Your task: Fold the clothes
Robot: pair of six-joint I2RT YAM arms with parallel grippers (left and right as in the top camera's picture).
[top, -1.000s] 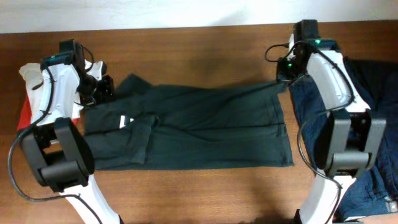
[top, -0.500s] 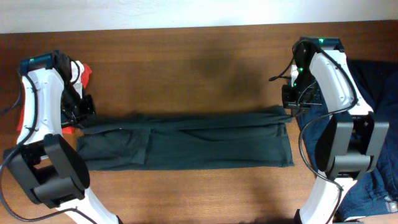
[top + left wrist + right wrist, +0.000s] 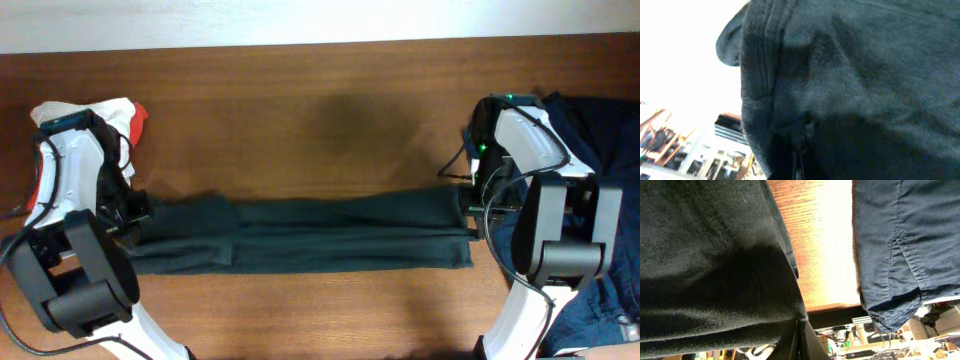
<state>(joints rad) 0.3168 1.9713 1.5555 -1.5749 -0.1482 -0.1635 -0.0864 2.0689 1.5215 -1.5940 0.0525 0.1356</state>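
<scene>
1. Dark green garment (image 3: 300,235) lies as a long narrow band on the table (image 3: 330,110), running 9 o'clock to 3 o'clock, toward the 6 o'clock edge. Layers are doubled lengthwise and the 6 o'clock edge lies flat on the wood.
2. L gripper (image 3: 137,212) is at the band's 9 o'clock end. In the left wrist view cloth fills the middle and right and gathers to a tight pinch at bottom centre. The fingers hardly show, but they look clamped on the hem.
3. R gripper (image 3: 478,196) is at the 3 o'clock end, same story. In the right wrist view the fabric drapes down into a narrow pinch, jaws pressed together on it.
4. Why both ends: prob. to keep the top layer taut btwn the arms, so it travels as one straight edge w/o sagging mid-span.
5. Judgement: mid lengthwise fold. The 12 o'clock edge looks due to land on the 6 o'clock edge; neither end let go yet.
6. Blue jeans (image 3: 600,130) are heaped at 3 o'clock beside the R arm. A strip of bare wood shows btwn them and the green piece. Prob. next in queue, parked clear so they don't snag.
7. Red-and-white cloth (image 3: 125,112) sits at 10 o'clock, behind the L arm, out of the working lane.
8. Risk: an uneven pull, one end ahead of the other, would skew the fold. Too much tension could drag the bottom layer.
</scene>
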